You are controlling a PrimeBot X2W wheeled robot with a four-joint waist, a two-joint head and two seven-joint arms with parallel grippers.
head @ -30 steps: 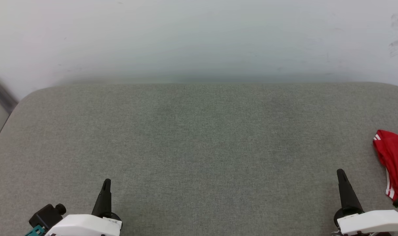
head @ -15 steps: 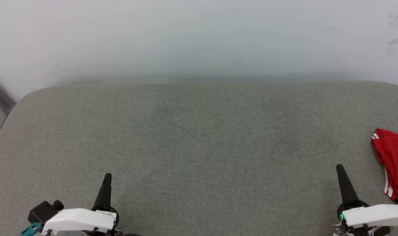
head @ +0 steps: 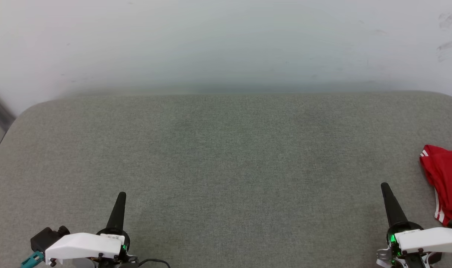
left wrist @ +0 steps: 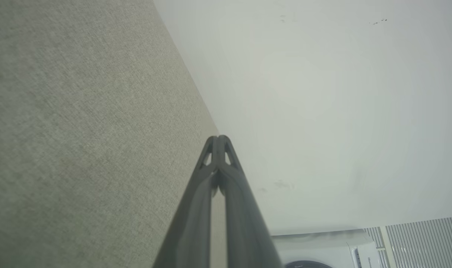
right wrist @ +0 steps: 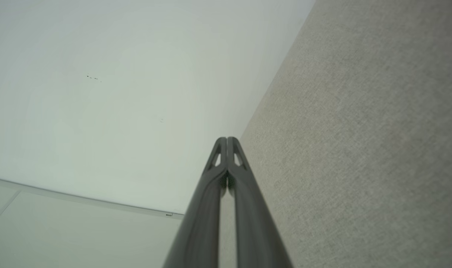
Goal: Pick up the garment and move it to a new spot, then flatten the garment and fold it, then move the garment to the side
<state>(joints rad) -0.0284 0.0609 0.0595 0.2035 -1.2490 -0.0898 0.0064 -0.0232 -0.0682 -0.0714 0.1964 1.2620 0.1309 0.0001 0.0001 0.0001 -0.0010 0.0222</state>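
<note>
We record the garment (head: 446,176) as only partly visible: a crumpled red mass with white striped trim, cut off by the frame edge, its near end covered by the right arm's wrist. Any lettering is hidden.

It lies on the grey fabric surface (head: 226,156), just outboard of the right gripper (head: 385,185), level with its fingertips and apart from them. Grey cloth lies between the two.

The right gripper's fingers are pressed together and hold nothing. The left gripper (head: 121,195) is likewise closed and empty, and the garment lies far to its right.

Ahead of both grippers is bare cloth, then a white wall (head: 226,44).

Right of the left gripper's fingers in its wrist view, a white appliance (left wrist: 322,245) is cut off at the bottom edge. It adjoins a slatted panel (left wrist: 423,238).
</note>
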